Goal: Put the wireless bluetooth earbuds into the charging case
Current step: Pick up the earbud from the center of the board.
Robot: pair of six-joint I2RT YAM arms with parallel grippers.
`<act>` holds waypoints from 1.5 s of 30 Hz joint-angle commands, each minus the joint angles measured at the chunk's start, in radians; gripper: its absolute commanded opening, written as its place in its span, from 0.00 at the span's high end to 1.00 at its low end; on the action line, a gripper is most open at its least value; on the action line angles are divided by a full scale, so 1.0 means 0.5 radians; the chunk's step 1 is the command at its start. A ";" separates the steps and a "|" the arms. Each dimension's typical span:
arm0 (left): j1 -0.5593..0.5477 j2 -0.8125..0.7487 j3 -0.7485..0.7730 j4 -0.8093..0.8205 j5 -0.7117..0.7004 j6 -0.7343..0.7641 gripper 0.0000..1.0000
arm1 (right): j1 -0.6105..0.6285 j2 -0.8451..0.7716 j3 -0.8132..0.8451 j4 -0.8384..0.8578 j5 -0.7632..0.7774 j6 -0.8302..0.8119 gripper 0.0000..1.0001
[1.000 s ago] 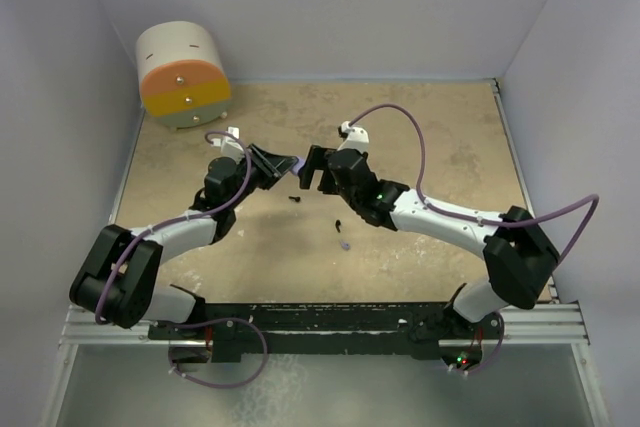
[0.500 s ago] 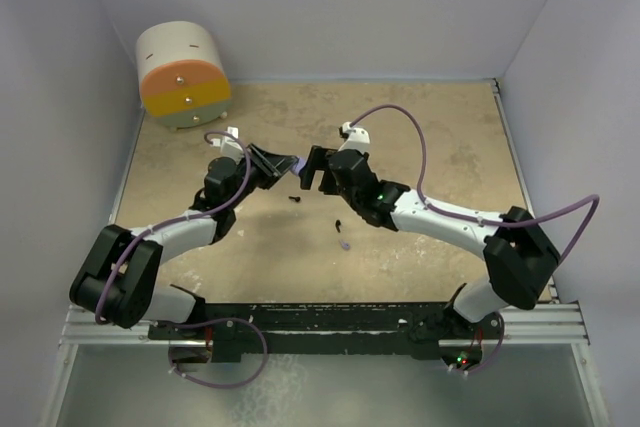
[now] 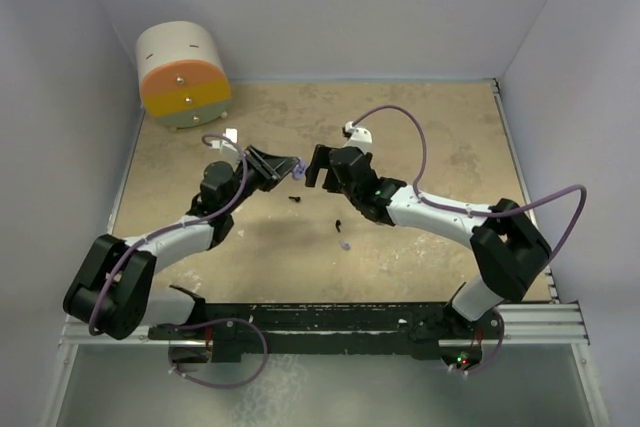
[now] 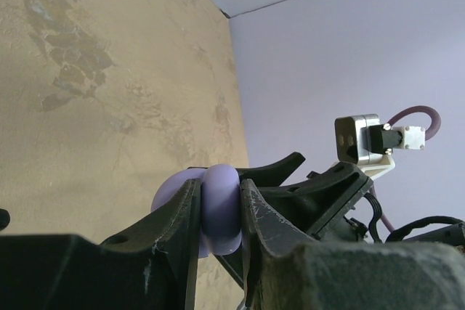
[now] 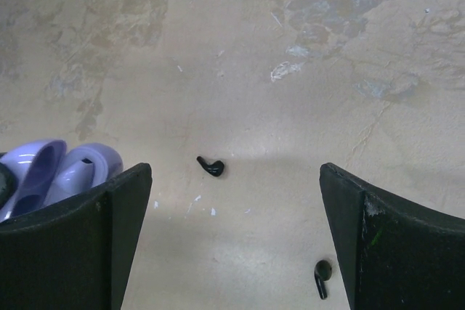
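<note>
Left gripper (image 3: 284, 164) is clamped shut on the lavender charging case (image 4: 218, 212), holding it off the tabletop (image 3: 440, 127) near the centre, with the case sticking out past the fingertips toward the right arm. In the left wrist view both fingers press on the case's rounded sides. In the right wrist view the case shows as two rounded lavender halves at the lower left edge, so it looks open, though what is inside can't be seen. Right gripper (image 3: 319, 168) is wide open and holds nothing. It faces the left gripper, just beside the case, and contact can't be judged from above. Three earbuds lie loose on the tabletop. One black earbud (image 5: 211, 167) lies between the right gripper's spread fingers in the wrist view, and in the top view just below the case. A second black earbud (image 5: 321, 276) is nearer the right arm, by the right finger in the wrist view. One lavender earbud (image 3: 344, 244) lies just below that second black one in the top view, apart from both grippers. A round drum (image 3: 183, 75), white with orange and yellow bands, stands at the far left corner, well apart from everything else.
</note>
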 commanded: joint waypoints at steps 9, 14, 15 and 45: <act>0.142 -0.077 0.023 0.106 0.003 -0.041 1.00 | 0.288 -0.110 -0.074 -0.686 0.217 0.460 0.01; 0.153 -0.116 -0.011 0.108 0.046 -0.051 1.00 | 0.498 -0.142 -0.284 -0.954 0.185 0.898 0.02; 0.153 -0.132 -0.017 0.094 0.054 -0.042 1.00 | 0.522 -0.187 -0.331 -0.956 0.169 0.951 0.02; 0.153 -0.172 -0.171 0.152 0.112 -0.037 1.00 | 0.513 -0.034 -0.506 -0.907 0.190 1.141 0.11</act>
